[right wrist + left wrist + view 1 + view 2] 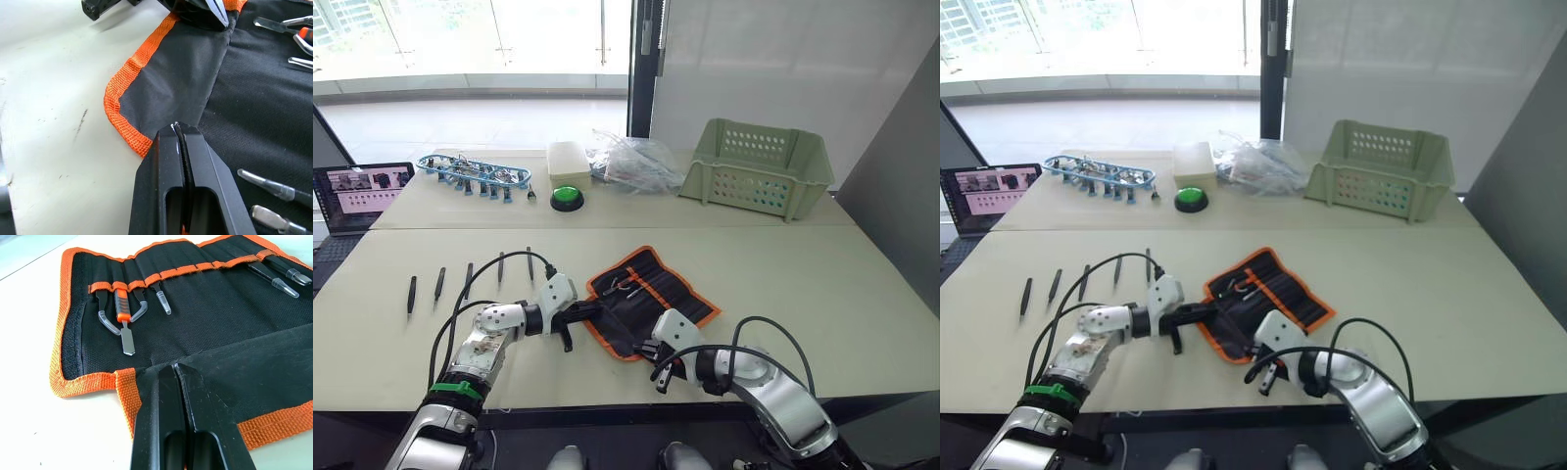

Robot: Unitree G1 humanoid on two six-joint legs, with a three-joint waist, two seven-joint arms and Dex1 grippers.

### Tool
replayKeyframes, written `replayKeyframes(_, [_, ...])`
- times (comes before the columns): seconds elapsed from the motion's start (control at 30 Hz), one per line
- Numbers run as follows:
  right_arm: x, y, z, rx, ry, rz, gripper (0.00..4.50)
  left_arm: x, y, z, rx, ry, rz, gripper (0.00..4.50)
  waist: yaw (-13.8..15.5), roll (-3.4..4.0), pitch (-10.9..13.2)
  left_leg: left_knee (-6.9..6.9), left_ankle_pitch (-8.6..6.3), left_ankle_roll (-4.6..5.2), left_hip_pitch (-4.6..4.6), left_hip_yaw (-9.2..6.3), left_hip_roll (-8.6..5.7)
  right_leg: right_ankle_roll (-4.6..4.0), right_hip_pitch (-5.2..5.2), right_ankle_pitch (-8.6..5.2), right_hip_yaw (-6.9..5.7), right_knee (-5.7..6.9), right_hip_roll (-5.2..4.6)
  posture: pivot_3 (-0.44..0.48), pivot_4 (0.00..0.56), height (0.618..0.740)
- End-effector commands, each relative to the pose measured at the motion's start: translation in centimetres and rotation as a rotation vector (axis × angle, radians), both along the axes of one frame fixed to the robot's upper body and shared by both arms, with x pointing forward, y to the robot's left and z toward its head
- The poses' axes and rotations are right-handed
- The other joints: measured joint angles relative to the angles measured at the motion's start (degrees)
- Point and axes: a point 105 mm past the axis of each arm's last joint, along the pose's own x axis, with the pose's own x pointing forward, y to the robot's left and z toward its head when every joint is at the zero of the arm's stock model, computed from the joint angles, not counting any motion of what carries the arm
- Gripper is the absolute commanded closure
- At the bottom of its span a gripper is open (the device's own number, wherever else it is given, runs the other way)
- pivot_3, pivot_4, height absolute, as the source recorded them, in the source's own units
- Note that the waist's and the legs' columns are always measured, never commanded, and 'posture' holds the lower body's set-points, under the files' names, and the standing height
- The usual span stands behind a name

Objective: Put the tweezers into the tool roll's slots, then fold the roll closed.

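Roll [651, 294] (open), tools [128, 318] in slots

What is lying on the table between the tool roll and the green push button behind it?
Nothing lies there. In the left eye view, bare table runs from the tool roll to the green button, crossed only by the seam between the two tabletops.
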Motion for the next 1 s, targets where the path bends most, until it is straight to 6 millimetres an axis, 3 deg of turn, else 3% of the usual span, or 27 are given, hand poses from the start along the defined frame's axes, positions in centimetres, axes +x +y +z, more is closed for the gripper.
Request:
replayKeyframes(0.03, [-0.3, -0.6, -1.7, -0.026, 0.082, -0.033, 4.50, -0.3, 1.2, -1.8, 0.064, 0.054, 0.029, 4.46, 0.0, -0.02, 0.0, 0.00, 0.00, 0.00, 0.00, 0.00, 0.00, 0.00, 0.00, 0.00, 0.00, 0.00, 0.00, 0.000, 0.150, 0.721])
replayKeyframes(0.13, [0.2, -0.1, -0.2, 0.038, 0.018, -0.019, 4.50, -0.3, 1.3, -0.5, 0.006, 0.019, 0.024, 4.46, 0.0, -0.04, 0.0, -0.03, 0.00, 0.00, 0.00, 0.01, 0.00, -0.01, -0.01, 0.00, 0.00, -0.02, 0.00, 0.000, 0.150, 0.721])
replayKeyframes(0.3, [0.8, -0.3, 5.9, 0.326, -0.106, 0.005, 4.50, -1.9, 2.9, 4.9, -0.214, -0.063, 0.003, 4.46, -0.9, -0.09, 0.2, -0.14, 0.00, 0.00, -0.29, 0.00, 0.08, 0.10, -0.35, 0.07, 0.01, 0.00, 0.06, 0.000, 0.150, 0.721])
replayKeyframes(0.37, [1.1, -1.4, 7.0, 0.357, -0.135, 0.002, 4.50, -3.0, 4.5, 6.4, -0.265, -0.064, 0.026, 4.46, -0.9, -0.13, 0.3, -0.16, 0.00, 0.00, -0.42, -0.03, 0.08, 0.09, -0.41, 0.06, -0.01, -0.01, 0.05, 0.000, 0.150, 0.721])
replayKeyframes(0.47, [1.7, -3.9, 7.5, 0.349, -0.169, -0.036, 4.50, -4.8, 7.1, 6.5, -0.215, -0.056, 0.094, 4.46, -0.8, -0.10, 0.3, -0.26, 0.00, 0.00, -0.47, -0.04, 0.06, 0.10, -0.40, 0.06, -0.04, -0.22, 0.00, 0.000, 0.150, 0.721])
replayKeyframes(0.53, [2.6, -6.6, 7.5, 0.319, -0.201, -0.105, 4.50, -6.1, 10.1, 6.2, -0.174, -0.060, 0.201, 3.91, -0.9, -0.07, 0.3, -0.31, -0.03, 0.00, -0.45, 0.03, 0.03, 0.14, -0.38, 0.01, -0.04, -0.31, -0.08, 0.000, 0.150, 0.721])
replayKeyframes(0.73, [3.1, -15.7, 6.2, 0.258, -0.233, -0.319, 2.63, -10.1, 20.3, 5.7, -0.097, -0.080, 0.616, 1.99, 0.0, -0.11, 0.5, -0.33, -0.08, 0.01, -0.46, 0.14, 0.02, -0.01, -0.42, -0.15, -0.06, -0.36, -0.17, 0.000, 0.150, 0.721])
replayKeyframes(0.93, [1.6, -21.7, 4.1, 0.244, -0.219, -0.501, 0.58, -14.3, 25.9, 4.7, -0.048, -0.094, 0.872, 0.01, 0.2, -0.09, 0.6, -0.32, -0.08, -0.01, -0.38, 0.31, 0.01, -0.34, -0.40, -0.35, -0.06, -0.36, -0.31, 0.000, 0.150, 0.721])
replayKeyframes(1.0, [1.0, -22.1, 3.6, 0.265, -0.212, -0.532, 0.01, -15.1, 26.8, 4.3, -0.036, -0.093, 0.918, 0.00, 0.1, -0.09, 0.6, -0.33, -0.09, -0.02, -0.36, 0.36, 0.05, -0.35, -0.40, -0.36, -0.05, -0.35, -0.32, 0.000, 0.150, 0.721])
